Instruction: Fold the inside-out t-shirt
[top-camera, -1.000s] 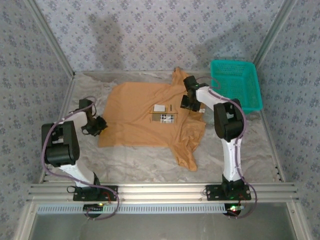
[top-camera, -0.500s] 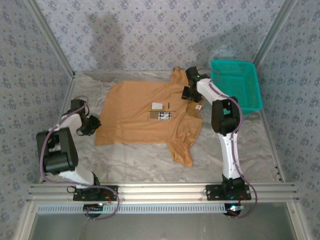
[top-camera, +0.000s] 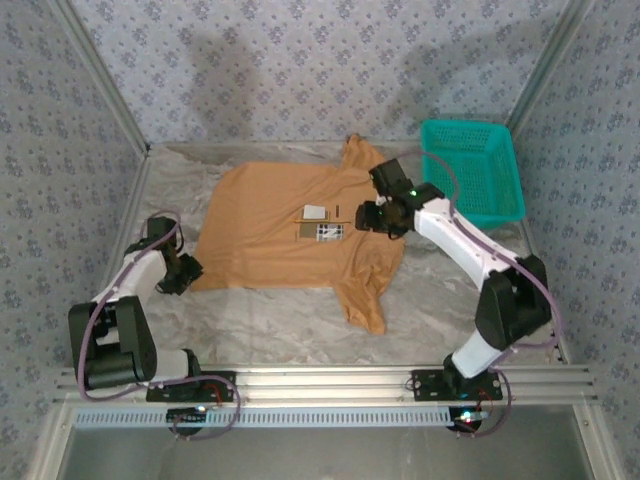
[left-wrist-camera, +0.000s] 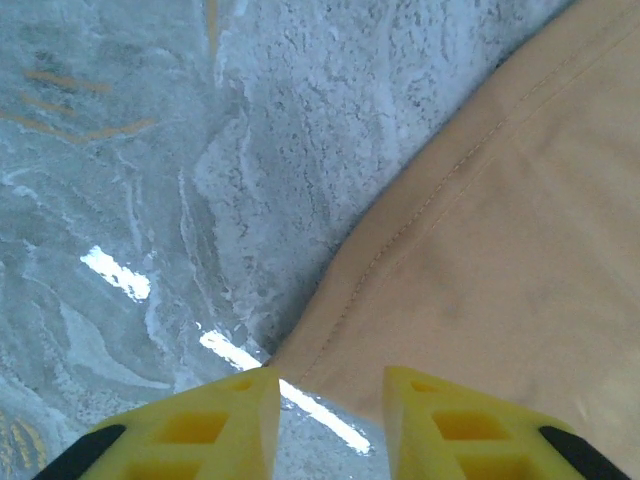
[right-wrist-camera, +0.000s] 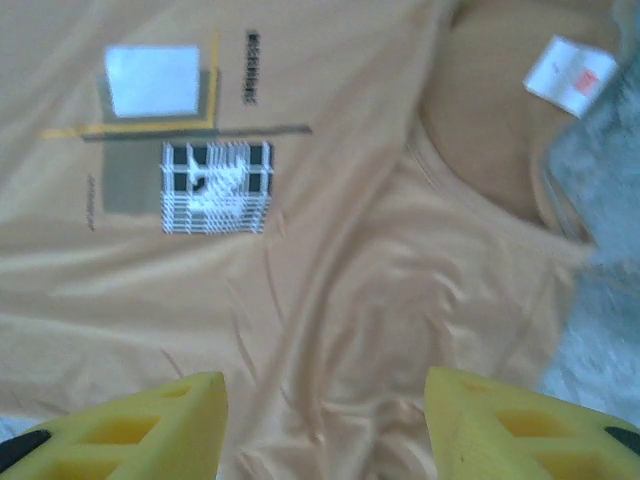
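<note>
Robot body: white links, black joints, yellow plastic.
The left arm (top-camera: 135, 278) and right arm (top-camera: 460, 240) carry looping purplish cables and stand on black base plates at the near edge of the table (top-camera: 290, 325); the fingers (left-wrist-camera: 195, 425) are yellow with moulded pockets and black trim.

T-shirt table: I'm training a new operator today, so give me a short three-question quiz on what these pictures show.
1. True or false: the t-shirt lies inside the basket.
2. Which arm's fingers hang above the shirt's collar end, beside the print? A) left B) right
3. Fill in: in the left wrist view, the left fingers sit at the shirt's stitched ____.
Key: 1 false, it lies spread on the table; 2 B, the right fingers; 3 hem.
</note>
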